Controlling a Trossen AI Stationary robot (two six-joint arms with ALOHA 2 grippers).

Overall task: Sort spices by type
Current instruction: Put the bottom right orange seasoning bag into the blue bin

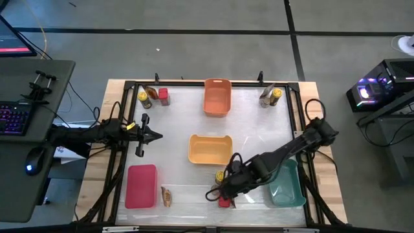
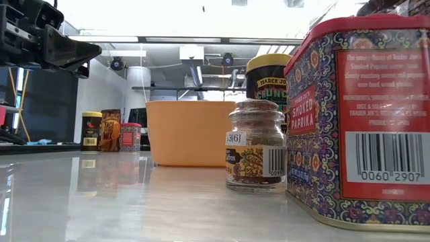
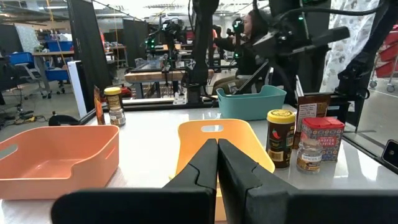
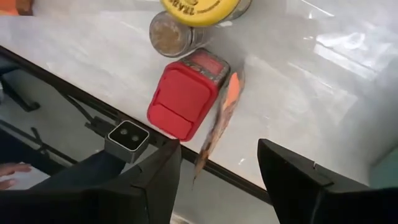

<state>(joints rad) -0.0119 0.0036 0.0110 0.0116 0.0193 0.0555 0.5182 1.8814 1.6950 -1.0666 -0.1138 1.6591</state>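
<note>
Right claw (image 4: 217, 171) hangs spread over the near edge of the surface (image 1: 259, 123), pinching nothing; directly below its gap stands a flat brownish packet (image 4: 219, 121) leaning on edge against a red paprika tin (image 4: 186, 93), with a short glass jar of brown spice (image 4: 171, 34) and a yellow-lidded jar (image 4: 199, 7) just beside them. Reads as a group being built here: four kinds bunched together near the teal bin (image 1: 288, 184), so this cluster is not yet sorted (or else it is the pick-up pile; cannot tell which). Next move, by my judgement, calls for the claw to drop straight around one item and pull it clear without knocking the packet flat, since the packet is thin, tilted and touching the tin. Left claw (image 3: 216, 165) waits at the surface's left side, fingers pressed together, empty. More spices stand at the far corners: a yellow-lidded jar (image 1: 143, 97), a packet and red tin (image 1: 163, 96) far left, another pair (image 1: 270, 96) far right; one packet (image 1: 166, 195) lies beside the red bin (image 1: 141, 186). Orange bin (image 1: 217, 97) and yellow bin (image 1: 210, 149) sit mid-surface, both apparently empty. Surface is glossy pale, framed in black rail. Room beyond: lab benches, other rigs, a seated person (image 3: 249, 31) far off.
</note>
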